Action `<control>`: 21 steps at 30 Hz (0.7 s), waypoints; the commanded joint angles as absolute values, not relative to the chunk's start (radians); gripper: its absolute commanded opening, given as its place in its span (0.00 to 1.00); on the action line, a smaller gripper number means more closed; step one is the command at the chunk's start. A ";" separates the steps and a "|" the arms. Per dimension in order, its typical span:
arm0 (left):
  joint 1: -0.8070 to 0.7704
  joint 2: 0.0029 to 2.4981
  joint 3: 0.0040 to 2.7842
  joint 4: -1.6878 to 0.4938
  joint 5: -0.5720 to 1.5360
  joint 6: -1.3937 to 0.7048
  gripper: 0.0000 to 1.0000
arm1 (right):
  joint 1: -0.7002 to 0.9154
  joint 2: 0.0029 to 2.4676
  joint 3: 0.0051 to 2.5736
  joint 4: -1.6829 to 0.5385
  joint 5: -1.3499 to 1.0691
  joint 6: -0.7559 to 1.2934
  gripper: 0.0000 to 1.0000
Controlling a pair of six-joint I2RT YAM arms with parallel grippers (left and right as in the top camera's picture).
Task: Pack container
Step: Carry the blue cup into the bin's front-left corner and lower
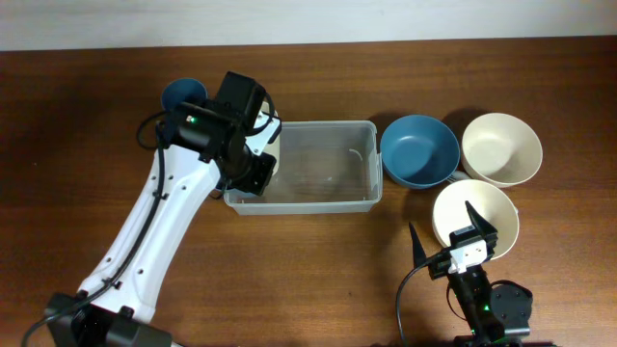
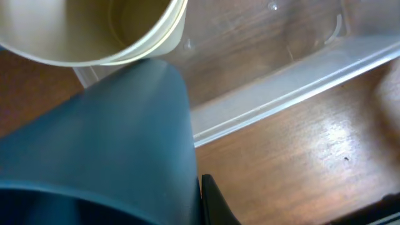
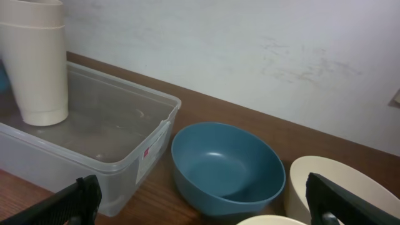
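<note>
The clear container (image 1: 328, 123) lies at the table's middle; it also shows in the left wrist view (image 2: 294, 87) and the right wrist view (image 3: 125, 134). A stack of cream cups (image 3: 36, 69) stands inside its left end, seen from above in the left wrist view (image 2: 94, 31). My left gripper (image 1: 253, 169) hangs over that left end, and its closed fingers hold a blue cup (image 2: 106, 144) beside the cream cups. My right gripper (image 1: 442, 220) is open and empty near the front right, its fingers (image 3: 212, 206) spread wide.
A second blue cup (image 1: 183, 93) stands behind the left arm. To the right of the container are a blue bowl (image 1: 419, 149) (image 3: 225, 165) and a cream bowl (image 1: 501, 147) (image 3: 337, 187). Another cream bowl (image 1: 496, 207) sits under the right gripper.
</note>
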State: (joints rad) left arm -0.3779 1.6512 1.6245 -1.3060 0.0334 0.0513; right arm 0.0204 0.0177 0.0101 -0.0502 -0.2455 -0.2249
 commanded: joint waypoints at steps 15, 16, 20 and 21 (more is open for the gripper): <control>-0.379 1.665 1.538 -1.240 0.023 0.045 0.02 | 0.027 0.014 0.006 -0.056 -0.252 -0.228 0.99; -0.379 1.668 1.538 -1.240 0.023 0.045 0.01 | 0.027 0.014 0.006 -0.056 -0.252 -0.228 0.99; -0.380 1.694 1.538 -1.242 0.042 0.045 0.02 | 0.027 0.014 0.006 -0.056 -0.252 -0.228 0.99; -0.380 1.700 1.538 -1.242 0.042 0.045 0.02 | 0.027 0.014 0.006 -0.056 -0.252 -0.228 0.99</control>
State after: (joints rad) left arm -0.3794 1.6722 1.5471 -1.2434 0.0357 0.0517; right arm 0.0204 0.0177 0.0105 -0.0502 -0.2455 -0.2253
